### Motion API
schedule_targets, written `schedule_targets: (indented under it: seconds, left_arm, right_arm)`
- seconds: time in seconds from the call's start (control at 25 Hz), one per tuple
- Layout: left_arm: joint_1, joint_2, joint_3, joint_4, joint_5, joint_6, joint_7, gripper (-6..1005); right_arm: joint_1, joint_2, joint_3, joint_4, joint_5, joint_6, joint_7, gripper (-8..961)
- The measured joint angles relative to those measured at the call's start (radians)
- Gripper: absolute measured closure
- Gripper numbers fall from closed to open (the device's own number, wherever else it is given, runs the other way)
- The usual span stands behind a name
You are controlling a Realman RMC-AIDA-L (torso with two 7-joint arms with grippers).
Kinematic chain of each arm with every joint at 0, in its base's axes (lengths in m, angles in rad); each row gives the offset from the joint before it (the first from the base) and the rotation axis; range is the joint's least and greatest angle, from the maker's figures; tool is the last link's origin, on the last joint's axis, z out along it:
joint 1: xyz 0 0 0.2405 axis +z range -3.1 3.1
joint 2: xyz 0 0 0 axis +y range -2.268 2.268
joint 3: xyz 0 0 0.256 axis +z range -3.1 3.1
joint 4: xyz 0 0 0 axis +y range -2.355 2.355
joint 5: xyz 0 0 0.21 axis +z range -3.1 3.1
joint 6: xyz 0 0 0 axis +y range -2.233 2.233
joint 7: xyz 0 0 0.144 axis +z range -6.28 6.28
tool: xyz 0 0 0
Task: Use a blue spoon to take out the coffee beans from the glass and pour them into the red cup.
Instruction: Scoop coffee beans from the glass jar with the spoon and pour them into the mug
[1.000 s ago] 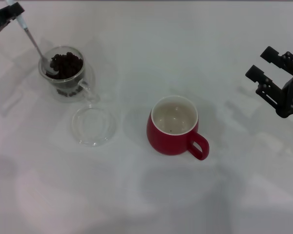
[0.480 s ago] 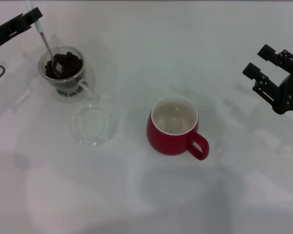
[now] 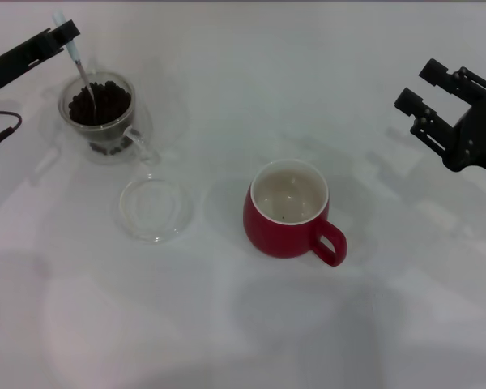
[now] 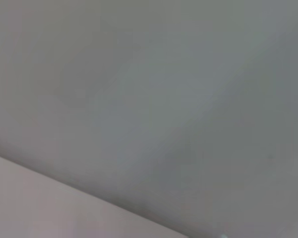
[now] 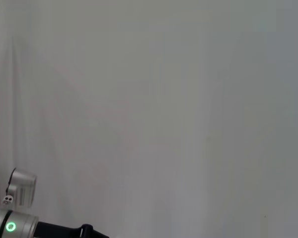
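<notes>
At the far left of the head view, my left gripper point(image 3: 62, 36) is shut on the pale handle of the blue spoon point(image 3: 80, 69). The spoon stands steeply with its bowl sunk into the coffee beans point(image 3: 102, 102). Those dark beans fill the glass point(image 3: 105, 121), a clear mug whose handle points toward the front right. The red cup point(image 3: 288, 209) stands at the table's middle, cream inside, with one or two dark specks at its bottom. My right gripper point(image 3: 433, 91) hangs open at the right edge, well away from the cup. Neither wrist view shows any task object.
A flat round clear glass dish point(image 3: 154, 209) lies just in front of the glass, between it and the red cup. The white table point(image 3: 251, 324) stretches around them. A silver arm joint with a green light point(image 5: 12, 218) shows in a corner of the right wrist view.
My left gripper has swung in and tipped the spoon more upright, pushing its bowl from the glass's left rim down into the beans. The glass shifted slightly back. The right gripper moved a little.
</notes>
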Motion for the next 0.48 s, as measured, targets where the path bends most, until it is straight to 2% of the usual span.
schedule_targets:
  seconds: [0.2,0.48]
  left_arm:
    - [-0.001,0.0,0.0,0.002,-0.001,-0.001,-0.022,875]
    - [0.006,0.0,0.0,0.002,-0.002,0.004,-0.156,875]
  right_arm:
    - [0.006,-0.001,0.0,0.0,0.0,0.0,0.0,408]
    - [0.007,-0.001,0.0,0.002,0.0,0.0,0.001,408]
